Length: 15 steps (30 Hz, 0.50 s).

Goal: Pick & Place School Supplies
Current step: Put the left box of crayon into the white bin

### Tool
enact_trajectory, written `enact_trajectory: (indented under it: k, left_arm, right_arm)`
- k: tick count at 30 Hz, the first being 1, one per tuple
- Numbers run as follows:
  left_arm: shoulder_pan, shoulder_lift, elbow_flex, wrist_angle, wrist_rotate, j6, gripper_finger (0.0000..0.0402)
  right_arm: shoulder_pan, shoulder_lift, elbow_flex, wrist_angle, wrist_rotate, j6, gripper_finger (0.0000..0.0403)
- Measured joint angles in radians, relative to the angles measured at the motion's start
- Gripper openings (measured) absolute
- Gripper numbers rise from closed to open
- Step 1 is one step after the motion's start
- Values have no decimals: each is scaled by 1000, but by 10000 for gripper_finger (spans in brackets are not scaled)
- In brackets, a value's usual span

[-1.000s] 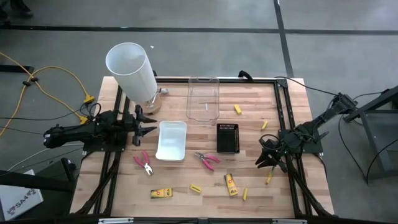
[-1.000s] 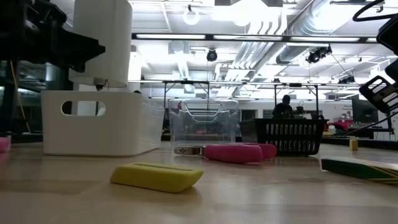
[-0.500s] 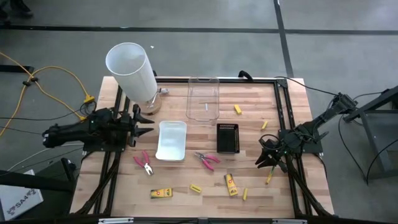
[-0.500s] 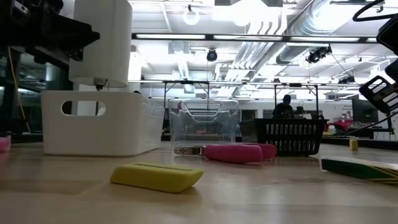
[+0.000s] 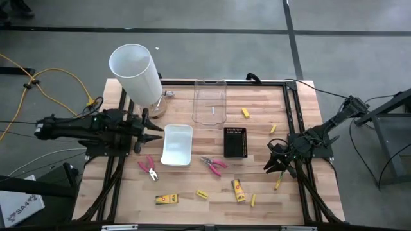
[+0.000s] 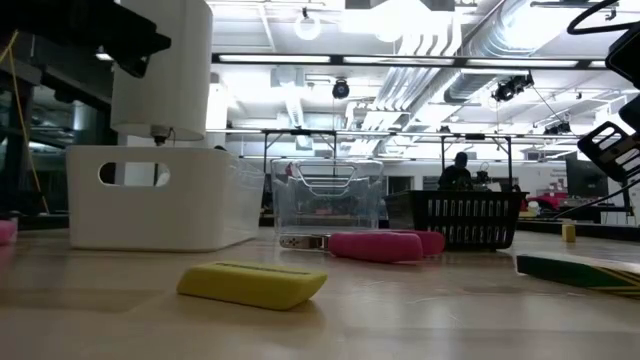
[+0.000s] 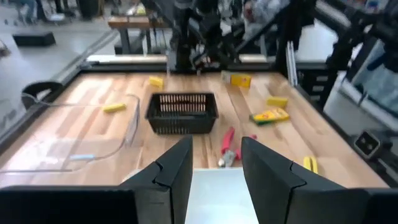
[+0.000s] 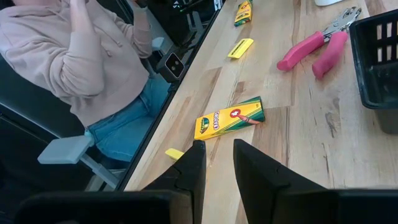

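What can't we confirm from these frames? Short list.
- Clear tray, high view: a small pale item lies inside; too small to identify.
- Black basket, low view: contents hidden behind its mesh wall.
- White bin, low view: inside hidden by its near wall.
- Left-hand pink pliers, low view: cut off by the picture edge.

My matt black fingers (image 7: 177, 168) overlook a butcher-block wood table (image 5: 257, 192), a clear glossy plastic tray (image 5: 210, 102), a smooth white plastic tray (image 5: 177, 145) and rubbery pink-handled pliers (image 5: 214, 165).
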Motion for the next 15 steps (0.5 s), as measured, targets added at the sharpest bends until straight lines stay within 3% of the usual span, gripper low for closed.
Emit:
enact_trajectory:
  k: [15]
  left_arm:
    - [-429, 283, 224, -146, -518, -62, 131]
  right_arm:
    - [0, 0, 0, 0, 0, 0, 74]
